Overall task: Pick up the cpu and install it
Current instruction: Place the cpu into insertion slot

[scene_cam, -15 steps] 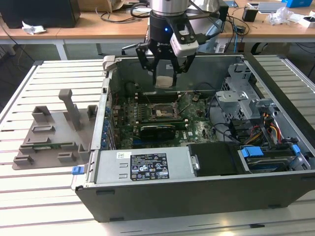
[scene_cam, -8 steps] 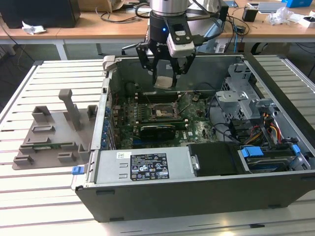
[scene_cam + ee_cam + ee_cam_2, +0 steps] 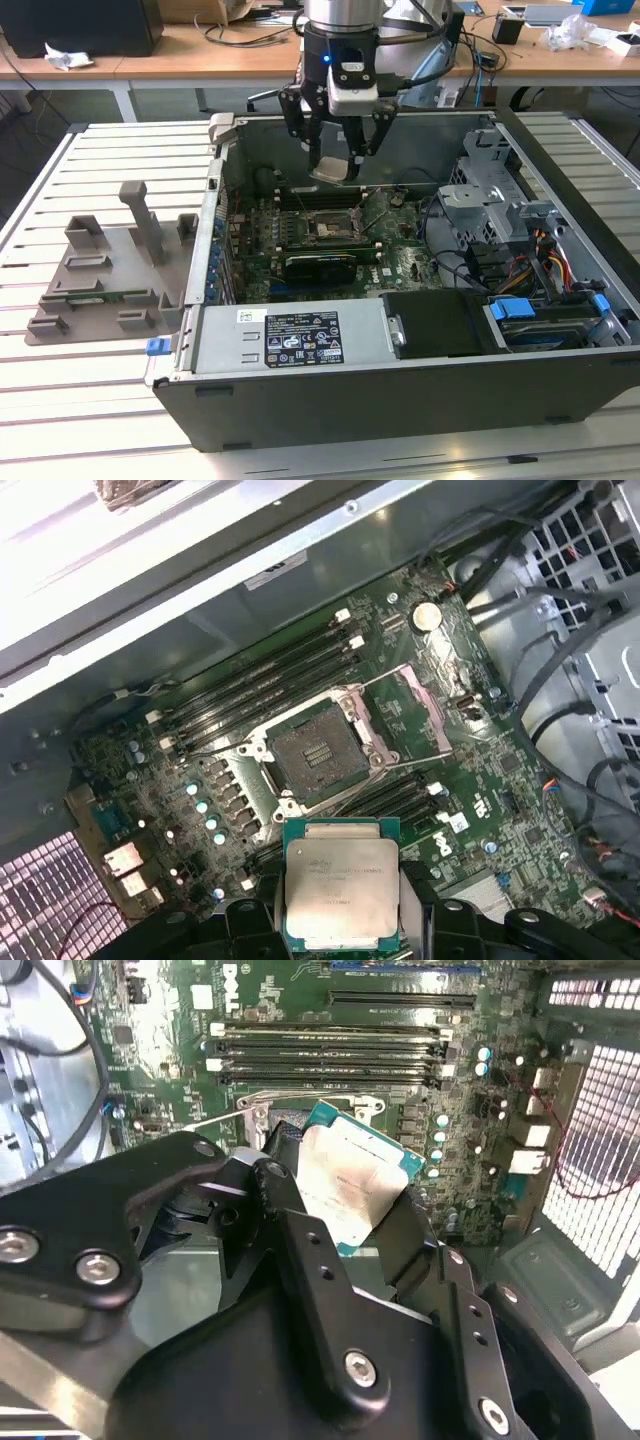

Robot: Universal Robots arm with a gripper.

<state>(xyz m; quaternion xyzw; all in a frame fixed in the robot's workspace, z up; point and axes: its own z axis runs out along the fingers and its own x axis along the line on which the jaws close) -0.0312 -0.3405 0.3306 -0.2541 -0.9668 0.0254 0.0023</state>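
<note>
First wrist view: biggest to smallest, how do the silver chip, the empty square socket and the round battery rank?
1-2. cpu and socket: they look alike; the cpu sits nearer the camera, so unranked.
3. round battery: clearly smallest.

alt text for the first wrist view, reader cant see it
The tool holds the cpu, silver top showing, over a green motherboard inside an open computer case. The empty socket sits open near the chip, with memory slots alongside it.
</note>
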